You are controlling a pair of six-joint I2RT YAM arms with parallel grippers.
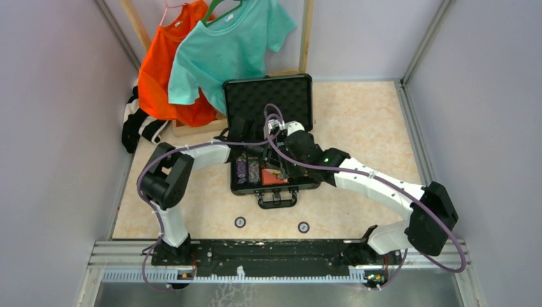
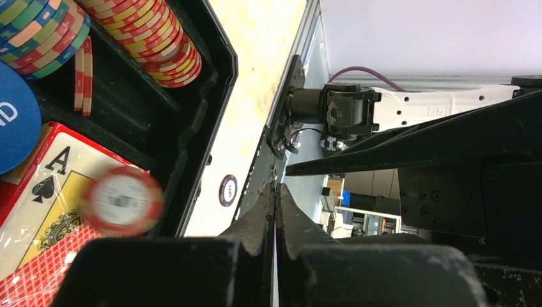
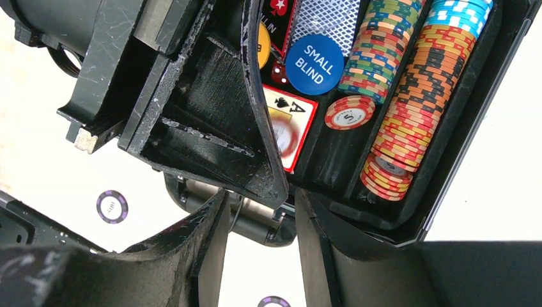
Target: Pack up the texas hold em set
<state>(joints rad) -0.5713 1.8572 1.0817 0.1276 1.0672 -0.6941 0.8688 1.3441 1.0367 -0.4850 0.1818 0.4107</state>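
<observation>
Chip-loading step: left gripper (image 2: 276, 211) fingers pressed together, empty; red chip (image 2: 121, 201) over card box (image 2: 38, 211); right gripper (image 3: 255, 256) spread. Next: probably fetch purple chips (image 1: 240, 222) off table (image 1: 358, 128).

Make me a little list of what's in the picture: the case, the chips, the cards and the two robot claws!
case: black, open, lid tipped back
chip stacks: many colours, lying in rows inside the case
card box: red, ace of spades showing, inside the case
blue button: says SMALL BLIND, inside the case
purple chips: two, out on the table in front of the case
left gripper: shut
right gripper: open, holding nothing
</observation>
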